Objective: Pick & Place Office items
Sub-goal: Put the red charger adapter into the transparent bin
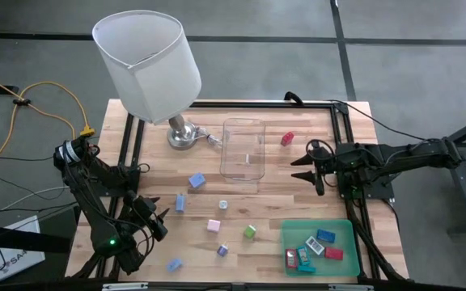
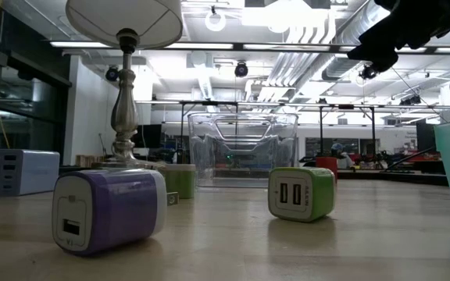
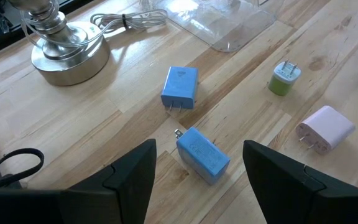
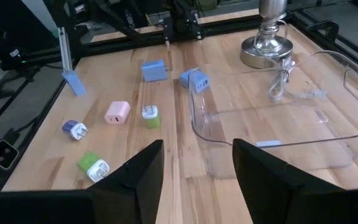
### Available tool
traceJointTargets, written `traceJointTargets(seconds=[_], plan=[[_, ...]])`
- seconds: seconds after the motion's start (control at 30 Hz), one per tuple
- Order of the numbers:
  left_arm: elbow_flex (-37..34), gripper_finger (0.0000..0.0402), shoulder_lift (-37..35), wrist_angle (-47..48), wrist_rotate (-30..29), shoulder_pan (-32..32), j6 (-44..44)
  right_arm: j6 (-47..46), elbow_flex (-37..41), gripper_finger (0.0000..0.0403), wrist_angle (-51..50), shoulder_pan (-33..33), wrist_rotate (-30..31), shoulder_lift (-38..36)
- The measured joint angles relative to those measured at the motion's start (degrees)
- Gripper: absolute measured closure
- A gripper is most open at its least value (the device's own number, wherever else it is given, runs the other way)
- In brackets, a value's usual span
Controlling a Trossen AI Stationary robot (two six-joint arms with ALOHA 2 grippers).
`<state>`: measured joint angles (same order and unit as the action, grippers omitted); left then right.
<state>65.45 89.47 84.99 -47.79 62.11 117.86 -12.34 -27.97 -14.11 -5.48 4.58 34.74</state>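
The left hand (image 1: 158, 221) hovers low over the bench (image 1: 241, 194) at its left side, fingers spread and grasping nothing, a blue charger (image 3: 202, 155) lying just ahead of it. Other small chargers are scattered across the middle: blue (image 1: 196, 181), pink (image 1: 213, 225), green (image 1: 250, 232), purple (image 1: 222, 250). Beyond them stands the clear box (image 1: 243, 150), with a red piece (image 1: 287, 139) beside it. The right hand (image 1: 308, 167) hangs just right of the box, released and empty. Several more pieces sit in the green tray (image 1: 342, 229).
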Motion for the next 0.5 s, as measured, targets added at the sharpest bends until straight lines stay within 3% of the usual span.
traceJointTargets(seconds=[0.23,0.5], plan=[[0.0,0.017,0.0,0.0,0.0,0.0,0.0,0.1,-3.7,0.0224,-2.7,3.9,-0.9,1.7],[0.0,0.017,0.0,0.0,0.0,0.0,0.0,5.9,-14.7,0.0225,-12.6,13.9,-7.9,10.1]])
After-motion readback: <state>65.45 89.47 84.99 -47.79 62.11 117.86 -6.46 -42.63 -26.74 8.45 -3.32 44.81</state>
